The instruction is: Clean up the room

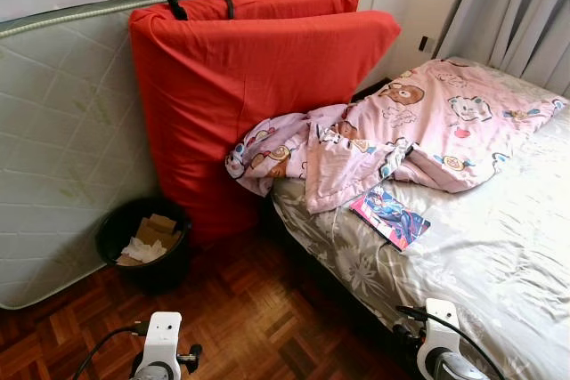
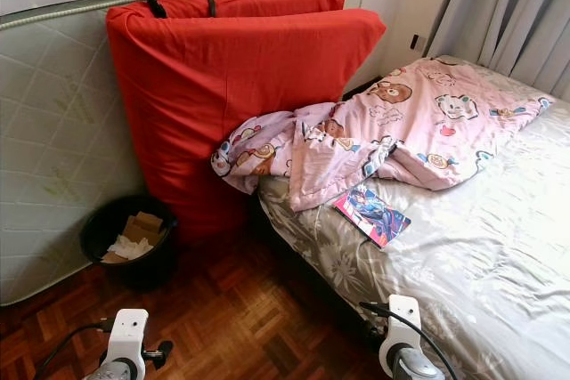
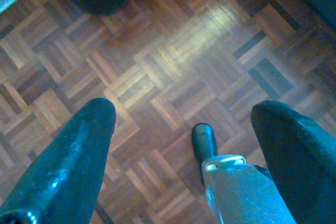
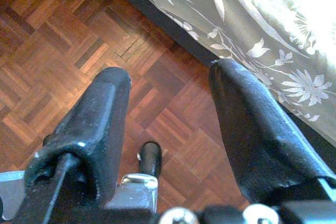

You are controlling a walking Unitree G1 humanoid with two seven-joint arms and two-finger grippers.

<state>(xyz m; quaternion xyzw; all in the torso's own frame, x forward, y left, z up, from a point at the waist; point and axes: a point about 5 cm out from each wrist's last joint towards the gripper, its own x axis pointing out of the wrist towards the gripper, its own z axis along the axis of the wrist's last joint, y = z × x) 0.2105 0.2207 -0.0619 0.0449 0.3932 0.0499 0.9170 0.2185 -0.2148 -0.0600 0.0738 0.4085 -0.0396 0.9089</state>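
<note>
lying on the bed (image 1: 499, 255) — comic book (image 1: 390, 216), crumpled blanket (image 1: 419, 126).

The right gripper (image 4: 169, 85) points down at the floor (image 4: 58, 40), a reddish-brown parquet of small wooden blocks laid in squares that turn from one to the next. Its two black fingers (image 4: 97, 124) stand well apart, with bare wood between them and nothing held. One finger lies over open floor; the other (image 4: 252, 124) reaches along the edge of the bed (image 4: 262, 30). The bed's cover is grey-green with a pale pattern of leaves and flowers, washed out by bright light toward one corner. Under the cover's hem runs a dark band in shadow. Between the fingers, lower down, a short black part (image 4: 151, 157) sits on a silver piece of the robot.
</note>
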